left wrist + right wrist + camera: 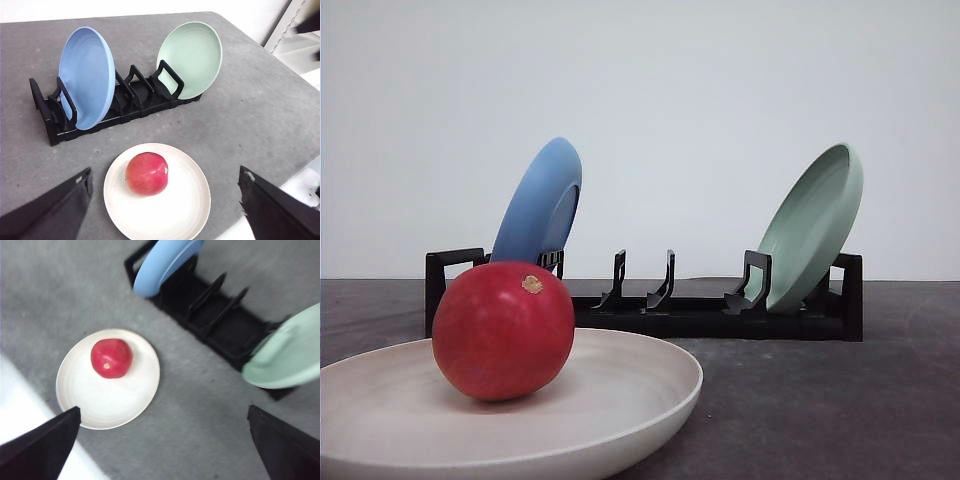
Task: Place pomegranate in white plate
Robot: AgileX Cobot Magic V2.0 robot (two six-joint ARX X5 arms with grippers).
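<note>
The glossy red pomegranate (503, 331) rests on the white plate (640, 395) at the front left of the table, its tan stem nub facing up. From the left wrist view the pomegranate (146, 173) lies a little off the middle of the plate (185, 210), and my left gripper (165, 172) hangs open well above it, touching nothing. My right gripper (163, 408) is open too, high over the table beside the plate (125, 400), with the fruit (111, 358) lying free.
A black dish rack (700, 315) stands behind the plate, holding a blue plate (540, 205) at its left end and a pale green plate (812, 225) at its right end. The table edge (30, 405) runs close to the white plate.
</note>
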